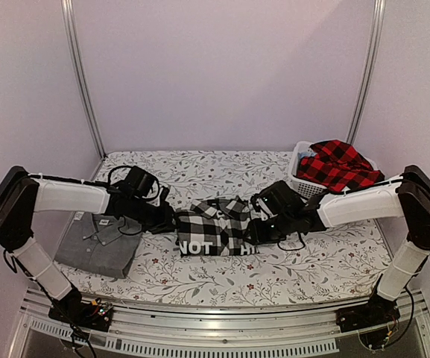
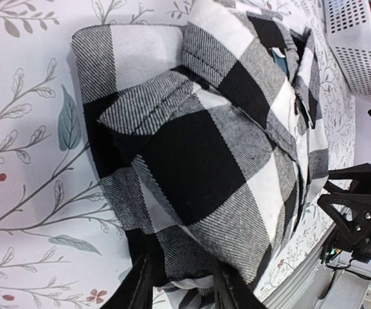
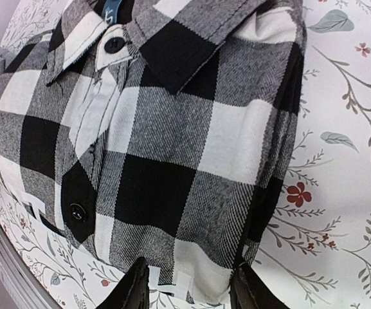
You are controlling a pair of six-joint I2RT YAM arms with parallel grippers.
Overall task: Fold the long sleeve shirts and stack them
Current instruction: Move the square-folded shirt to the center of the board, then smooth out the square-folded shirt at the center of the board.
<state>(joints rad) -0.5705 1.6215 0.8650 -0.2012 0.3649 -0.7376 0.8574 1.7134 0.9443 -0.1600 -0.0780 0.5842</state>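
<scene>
Jaws of the left gripper (image 2: 184, 293) and right gripper (image 3: 191, 288) stand parted, each straddling one end of the folded black-and-white check shirt (image 1: 215, 224), lying crosswise between them.

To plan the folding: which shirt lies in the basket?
The red-and-black checked shirt, heaped in the white basket; the grey shirt and the black-and-white shirt lie on the table.

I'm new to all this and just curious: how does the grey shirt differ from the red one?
The grey shirt is plain; the red shirt is black-checked. The grey one lies folded flat on the table, at the left; the red one sits crumpled in the basket, at the far right. Neither is being held.
</scene>
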